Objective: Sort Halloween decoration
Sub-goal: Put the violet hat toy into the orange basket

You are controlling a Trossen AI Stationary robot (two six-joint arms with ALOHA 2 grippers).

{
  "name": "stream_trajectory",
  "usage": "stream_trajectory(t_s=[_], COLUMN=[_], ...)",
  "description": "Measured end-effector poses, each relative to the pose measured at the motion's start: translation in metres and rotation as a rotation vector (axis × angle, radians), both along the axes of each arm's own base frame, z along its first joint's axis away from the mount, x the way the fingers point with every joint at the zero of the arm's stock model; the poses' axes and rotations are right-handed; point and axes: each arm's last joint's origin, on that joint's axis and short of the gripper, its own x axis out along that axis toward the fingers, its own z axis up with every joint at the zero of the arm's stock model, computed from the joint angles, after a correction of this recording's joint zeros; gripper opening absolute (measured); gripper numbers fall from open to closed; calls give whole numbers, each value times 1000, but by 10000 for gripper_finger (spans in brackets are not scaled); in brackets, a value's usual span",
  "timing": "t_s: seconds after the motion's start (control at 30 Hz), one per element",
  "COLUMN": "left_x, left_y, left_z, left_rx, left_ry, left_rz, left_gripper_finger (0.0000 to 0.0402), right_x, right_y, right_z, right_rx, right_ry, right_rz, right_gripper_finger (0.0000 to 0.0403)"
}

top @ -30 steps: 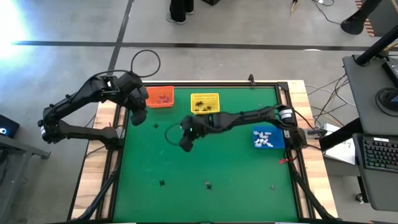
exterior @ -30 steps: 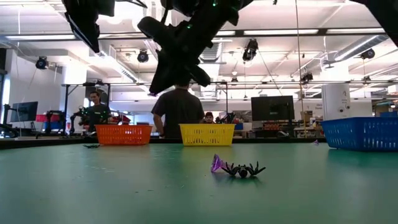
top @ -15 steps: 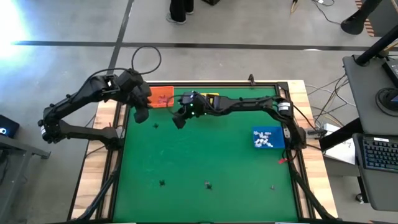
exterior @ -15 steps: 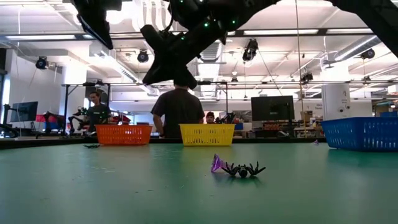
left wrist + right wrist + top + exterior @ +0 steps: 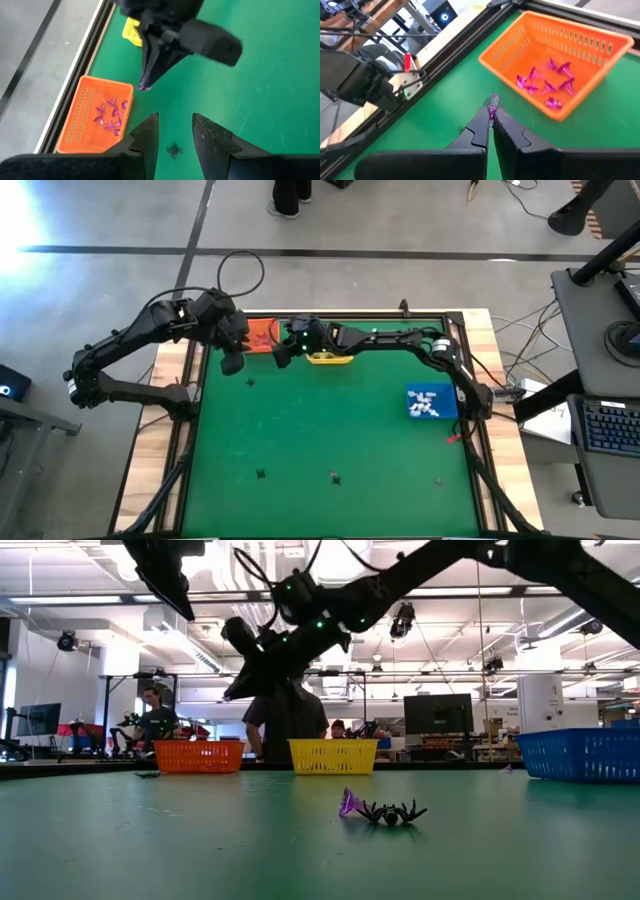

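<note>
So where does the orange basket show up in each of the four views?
High: orange basket at the far edge, between both grippers, partly hidden.
Low: far left of the yellow basket, at.
Left wrist: lower left, purple trinkets inside.
Right wrist: upper right.
Shared landmark: the purple trinkets in it.

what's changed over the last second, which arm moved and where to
The right gripper, shut on a purple trinket, swung from the middle of the table to the far-left side, ending beside the orange basket. The left gripper crept a little toward the table's far edge, open above a black spider. The baskets and the loose trinkets on the mat stayed put.
</note>
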Motion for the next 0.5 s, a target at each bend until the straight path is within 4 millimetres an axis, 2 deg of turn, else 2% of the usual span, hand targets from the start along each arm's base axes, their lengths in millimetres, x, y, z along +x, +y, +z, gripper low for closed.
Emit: stream_trajectory(t_s=[0.17, 0.3, 0.5], left_x=[1, 0, 0], left_y=[1, 1, 1], left_z=[1, 1, 0], left_rx=[11, 25, 20], left_ry=[-9, 1, 12], left_rz=[4, 16, 16], left_gripper_finger=[100, 100, 100], right_x=[17, 30, 41], right_y=[-15, -27, -46], right_z=[-4, -14, -17], right_rx=[4, 15, 2], right_ry=[-25, 21, 73], right_rz=[34, 43, 27], right_gripper_finger=[9, 9, 9])
